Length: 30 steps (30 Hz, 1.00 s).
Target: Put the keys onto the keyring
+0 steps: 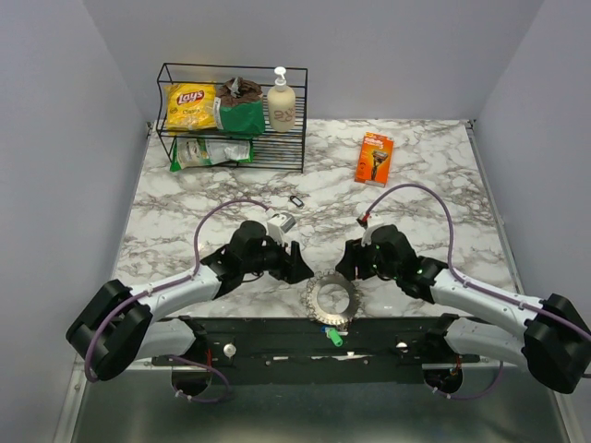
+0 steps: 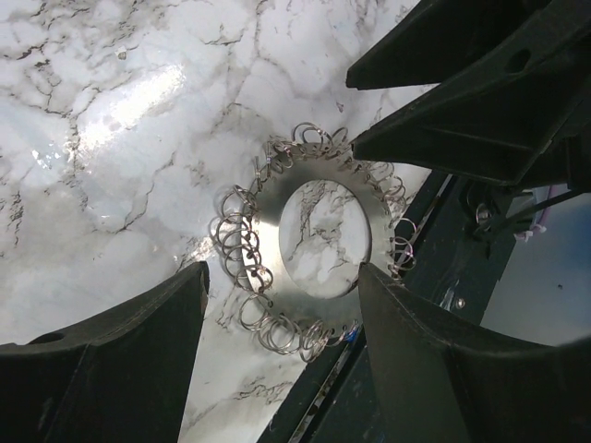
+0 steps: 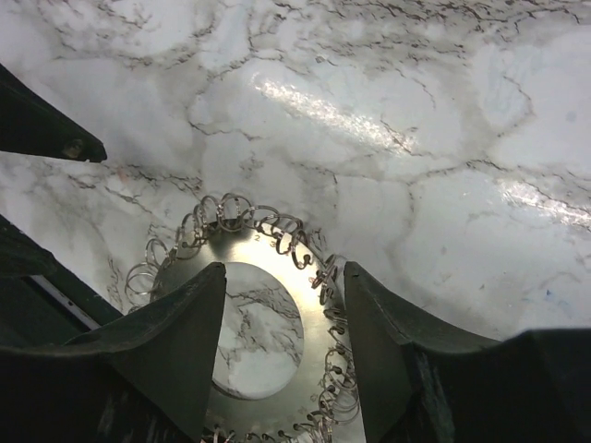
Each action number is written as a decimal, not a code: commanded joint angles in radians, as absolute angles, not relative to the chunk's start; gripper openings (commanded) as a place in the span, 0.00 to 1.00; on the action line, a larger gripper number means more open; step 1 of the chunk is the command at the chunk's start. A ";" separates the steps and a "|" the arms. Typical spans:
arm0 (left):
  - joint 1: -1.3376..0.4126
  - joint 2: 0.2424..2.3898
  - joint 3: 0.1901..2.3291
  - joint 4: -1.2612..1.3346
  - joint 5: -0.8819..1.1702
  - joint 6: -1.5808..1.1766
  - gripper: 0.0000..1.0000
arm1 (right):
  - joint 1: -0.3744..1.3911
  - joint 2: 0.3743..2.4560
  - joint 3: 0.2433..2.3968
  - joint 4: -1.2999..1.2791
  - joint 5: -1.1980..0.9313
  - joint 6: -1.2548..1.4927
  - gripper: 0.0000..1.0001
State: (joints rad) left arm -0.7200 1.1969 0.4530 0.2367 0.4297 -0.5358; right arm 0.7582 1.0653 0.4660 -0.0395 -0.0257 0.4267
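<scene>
From above, the keyring (image 1: pixel 331 300) is lying flat on the marble table (image 1: pixel 434 185) near its front edge. It is sitting between the left gripper (image 1: pixel 297 266) and the right gripper (image 1: pixel 349 268). Both arms are reaching inward and low, elbows out. A green-headed key (image 1: pixel 334 338) is resting just below the keyring on the base rail, and neither gripper is carrying one.

In the left wrist view, the left gripper (image 2: pixel 282 277) is hovering with jaws spread wide over the keyring (image 2: pixel 268 221), a flat holed disc fringed with small wire loops. The right gripper's fingers (image 2: pixel 480 120) are crowding in from the upper right.

In the right wrist view, the right gripper (image 3: pixel 284 272) is holding its jaws open over the disc's rim. I cannot tell whether it is touching.

Probably the keyring is being secured first. One gripper should be clamping the plain plate, not the springy loops, keeping one loop exposed for the other arm.
</scene>
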 commanded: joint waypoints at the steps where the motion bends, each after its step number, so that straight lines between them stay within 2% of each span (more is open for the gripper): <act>1: -0.718 1.200 0.476 0.247 0.390 -0.534 0.75 | 0.761 1.077 0.509 -0.092 0.008 0.440 0.61; 8: -0.701 1.154 0.439 0.247 0.357 -0.548 0.75 | 0.782 1.086 0.518 -0.048 -0.225 0.305 0.57; 14: -0.603 1.063 0.373 0.314 0.434 -0.616 0.77 | 0.874 1.107 0.511 0.036 -0.373 0.233 0.55; 21: -0.436 1.002 0.304 0.463 0.622 -0.744 0.79 | 0.976 1.262 0.566 0.087 -0.428 0.216 0.54; 30: -0.408 0.994 0.288 0.508 0.664 -0.761 0.79 | 0.982 1.377 0.572 0.146 -0.393 0.212 0.52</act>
State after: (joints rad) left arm -0.4133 1.0115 0.2951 0.4480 0.6037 -0.7406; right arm 0.9752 1.3357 0.5449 0.0937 -0.3855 0.2333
